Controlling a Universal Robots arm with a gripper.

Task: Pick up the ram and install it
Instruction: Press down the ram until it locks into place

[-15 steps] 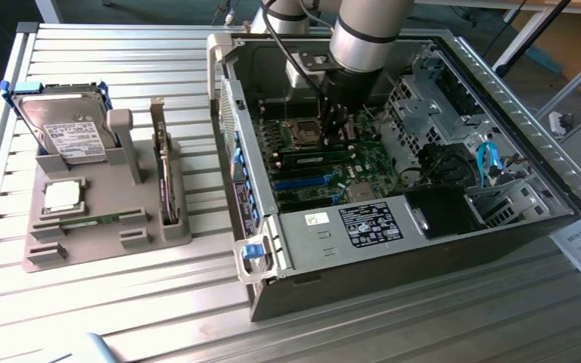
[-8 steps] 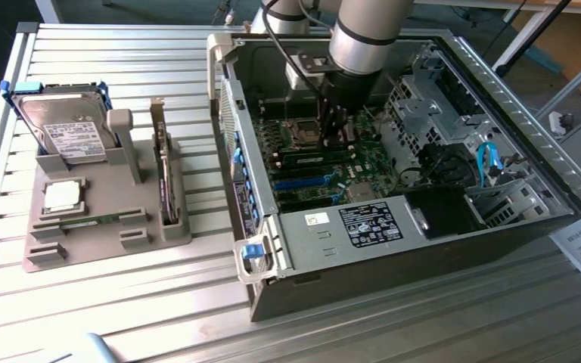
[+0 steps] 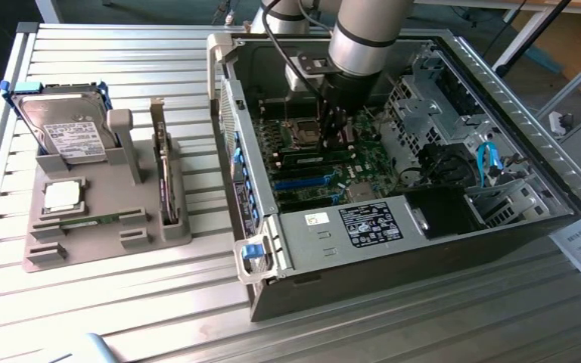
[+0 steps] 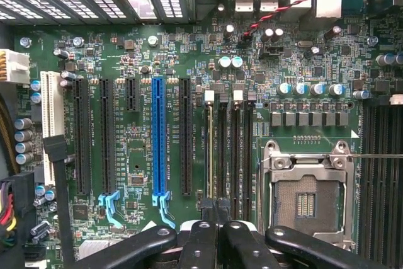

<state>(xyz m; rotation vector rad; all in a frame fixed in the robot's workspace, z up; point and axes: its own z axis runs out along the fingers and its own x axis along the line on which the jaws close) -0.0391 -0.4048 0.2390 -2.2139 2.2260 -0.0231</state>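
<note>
The gripper [image 3: 333,125] is down inside the open computer case [image 3: 492,98], over the motherboard [image 3: 356,162] beside the empty processor socket [image 4: 306,196]; its jaws are closed narrow, and the wrist view puts them right at a ram [image 4: 210,149] standing edge-on in its slot, though a grip cannot be confirmed; the exterior view adds, at its left on the desk [image 3: 392,325], a grey holder [image 3: 99,227] with another ram stick [image 3: 94,221], a hard drive [image 3: 66,128] and a processor chip [image 3: 61,196].

Gripper [image 3: 333,121] shut, low inside open computer case [image 3: 492,91], above motherboard [image 3: 316,162].
</note>
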